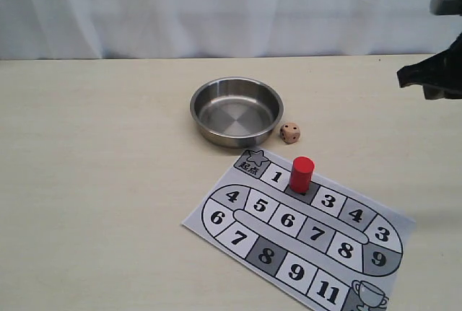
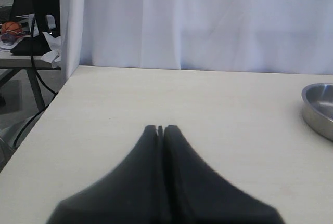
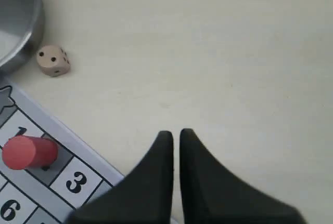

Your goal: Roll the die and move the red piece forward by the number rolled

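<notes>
The die (image 1: 290, 133) (image 3: 53, 61) is a tiny tan cube with dark pips. It lies on the table just right of the steel bowl (image 1: 198, 120). The red piece (image 1: 302, 174) (image 3: 28, 152) stands upright on the dark square between 1 and 3 of the printed board (image 1: 198, 218). My right gripper (image 1: 402, 77) (image 3: 176, 133) hangs in the air at the far right, well clear of die and piece. Its jaws are drawn together with a thin slit and hold nothing. My left gripper (image 2: 160, 128) is shut and empty over bare table; it is out of the exterior view.
The round steel bowl (image 2: 318, 107) (image 3: 21, 21) is empty, behind the board's start corner. A white curtain (image 1: 216, 8) closes the back of the table. The table's left edge (image 2: 62, 86) shows in the left wrist view, with a cluttered desk beyond it.
</notes>
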